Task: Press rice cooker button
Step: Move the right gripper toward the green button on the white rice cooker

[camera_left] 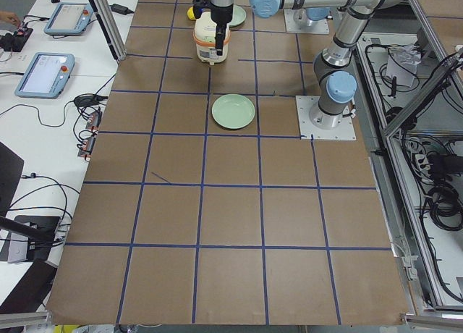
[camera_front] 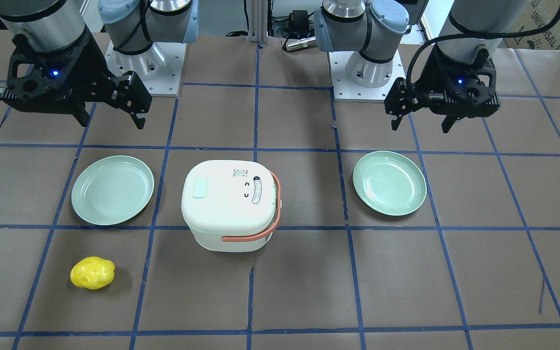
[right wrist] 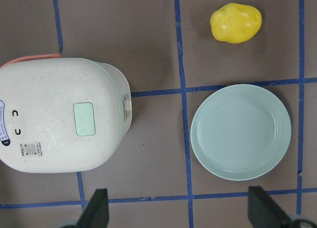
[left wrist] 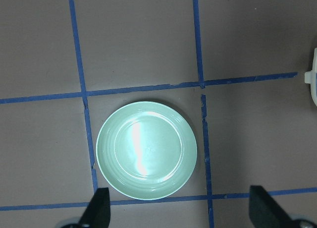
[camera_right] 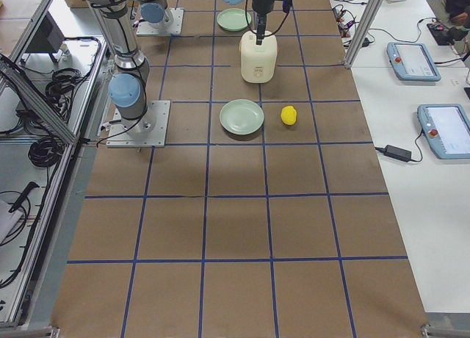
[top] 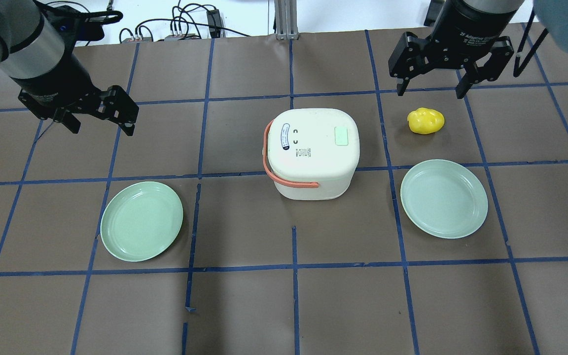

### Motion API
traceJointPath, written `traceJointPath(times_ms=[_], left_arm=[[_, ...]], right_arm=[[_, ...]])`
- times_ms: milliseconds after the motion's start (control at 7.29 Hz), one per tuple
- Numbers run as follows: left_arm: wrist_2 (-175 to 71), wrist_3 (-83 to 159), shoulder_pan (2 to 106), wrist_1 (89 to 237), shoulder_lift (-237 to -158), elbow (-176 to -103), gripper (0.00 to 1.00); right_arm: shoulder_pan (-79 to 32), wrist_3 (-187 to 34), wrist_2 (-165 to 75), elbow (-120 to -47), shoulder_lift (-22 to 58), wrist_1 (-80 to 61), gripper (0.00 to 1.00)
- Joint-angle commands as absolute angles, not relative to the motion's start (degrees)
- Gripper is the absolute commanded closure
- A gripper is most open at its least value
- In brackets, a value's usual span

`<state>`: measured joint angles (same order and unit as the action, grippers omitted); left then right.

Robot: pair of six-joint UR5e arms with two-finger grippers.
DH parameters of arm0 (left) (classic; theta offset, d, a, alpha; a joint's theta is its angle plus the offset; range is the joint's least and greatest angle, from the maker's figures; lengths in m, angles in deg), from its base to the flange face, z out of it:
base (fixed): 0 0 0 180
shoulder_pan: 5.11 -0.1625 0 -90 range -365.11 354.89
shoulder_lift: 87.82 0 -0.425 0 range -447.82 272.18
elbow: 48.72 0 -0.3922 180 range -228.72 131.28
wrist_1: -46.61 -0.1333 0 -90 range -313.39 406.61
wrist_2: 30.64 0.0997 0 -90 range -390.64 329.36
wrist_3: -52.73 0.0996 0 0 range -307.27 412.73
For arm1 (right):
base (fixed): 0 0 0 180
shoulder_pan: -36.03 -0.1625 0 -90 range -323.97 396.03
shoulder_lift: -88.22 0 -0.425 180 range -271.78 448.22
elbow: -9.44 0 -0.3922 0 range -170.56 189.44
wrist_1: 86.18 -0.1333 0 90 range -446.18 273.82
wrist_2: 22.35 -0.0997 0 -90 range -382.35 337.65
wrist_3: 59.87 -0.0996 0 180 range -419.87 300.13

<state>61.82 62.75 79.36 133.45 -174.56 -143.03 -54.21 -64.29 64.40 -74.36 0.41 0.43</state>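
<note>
Hovering well apart from the rice cooker (top: 313,153) with fingers spread wide and empty, the left gripper (top: 101,123) and right gripper (top: 431,89) touch nothing, so the whole press remains.

Brown table (top: 244,305) — rice cooker (top: 313,148), yellow lump (top: 426,121), two plates (top: 141,221) (top: 443,198)

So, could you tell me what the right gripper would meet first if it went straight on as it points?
The right gripper would most likely meet bare table between the rice cooker and the green plate, judging by its wrist view, though depth is unclear.
</note>
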Motion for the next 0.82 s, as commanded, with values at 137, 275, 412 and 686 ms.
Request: traceJointPath(times_ms=[137, 275, 412, 686], left_arm=[[61.8, 62.8, 79.4, 133.4, -174.6, -143.0, 0.0], [61.8, 62.8, 79.4, 133.4, -174.6, -143.0, 0.0], [61.8, 62.8, 79.4, 133.4, -174.6, -143.0, 0.0], [61.8, 62.8, 79.4, 133.4, -174.6, -143.0, 0.0]], right_arm=[[-54.3, -66.8, 63.2, -75.5, 1.2, 1.2, 0.0], [-54.3, -68.1, 63.2, -75.7, 1.7, 2.2, 0.0], [-54.5, -68.6, 63.3, -76.1, 2.3, 3.7, 0.04], [-58.3, -76.3, 63.4, -77.2, 3.0, 4.6, 0.17]])
